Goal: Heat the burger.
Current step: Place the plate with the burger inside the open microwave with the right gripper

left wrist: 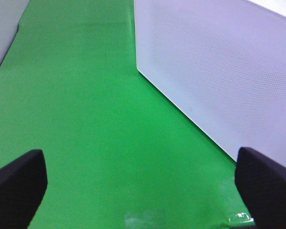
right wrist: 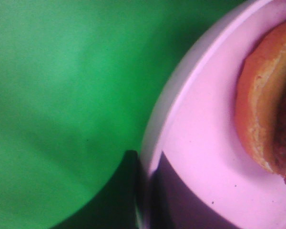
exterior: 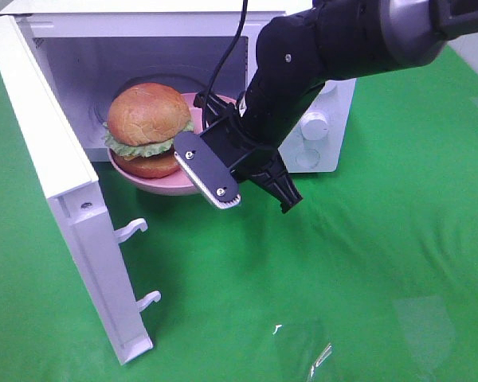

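Note:
The burger (exterior: pixel 147 127), a golden bun over green lettuce and a brown patty, sits on a pink plate (exterior: pixel 155 185) in the mouth of the open white microwave (exterior: pixel 328 127). My right gripper (exterior: pixel 215 189) reaches in from the right and is shut on the plate's front right rim. In the right wrist view the plate's rim (right wrist: pixel 200 124) crosses the frame, with the bun's edge (right wrist: pixel 257 105) on it and a dark finger (right wrist: pixel 133 200) at the rim. My left gripper (left wrist: pixel 143 191) is open and holds nothing, low over the green cloth beside a white perforated panel (left wrist: pixel 219 71).
The microwave door (exterior: pixel 64 199) stands swung out toward the front left, its two latch hooks (exterior: pixel 131 231) pointing right. White knobs (exterior: pixel 315 126) sit on the control panel behind my right arm. Green cloth (exterior: pixel 342 278) covers the table in front.

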Available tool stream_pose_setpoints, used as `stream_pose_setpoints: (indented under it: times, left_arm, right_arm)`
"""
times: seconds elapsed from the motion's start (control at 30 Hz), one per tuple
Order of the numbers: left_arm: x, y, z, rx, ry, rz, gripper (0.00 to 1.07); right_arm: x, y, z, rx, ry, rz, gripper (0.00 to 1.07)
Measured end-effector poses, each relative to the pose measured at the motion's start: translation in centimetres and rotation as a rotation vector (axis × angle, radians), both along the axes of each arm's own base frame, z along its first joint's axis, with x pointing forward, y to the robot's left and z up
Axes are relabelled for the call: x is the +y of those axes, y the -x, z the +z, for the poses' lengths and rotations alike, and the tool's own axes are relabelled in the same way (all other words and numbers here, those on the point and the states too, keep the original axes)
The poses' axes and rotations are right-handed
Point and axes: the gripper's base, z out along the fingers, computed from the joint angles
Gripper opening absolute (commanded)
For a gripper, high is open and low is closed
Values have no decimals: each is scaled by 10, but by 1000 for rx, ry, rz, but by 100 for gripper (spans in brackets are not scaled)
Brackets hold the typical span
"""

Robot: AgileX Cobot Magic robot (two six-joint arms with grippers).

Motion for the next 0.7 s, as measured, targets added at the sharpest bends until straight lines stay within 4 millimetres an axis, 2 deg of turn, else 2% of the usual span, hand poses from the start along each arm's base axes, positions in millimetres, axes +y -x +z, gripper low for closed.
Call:
stream_pose_setpoints:
  times: [0.4,0.7]
  left_arm:
    - [0,0,0,0,0,0,100]
    - [0,0,0,0,0,0,100]
  right_arm:
    - [21,-24,-9,46,-4,-34,0]
    - [33,-39,-9,62,-38,-98,0]
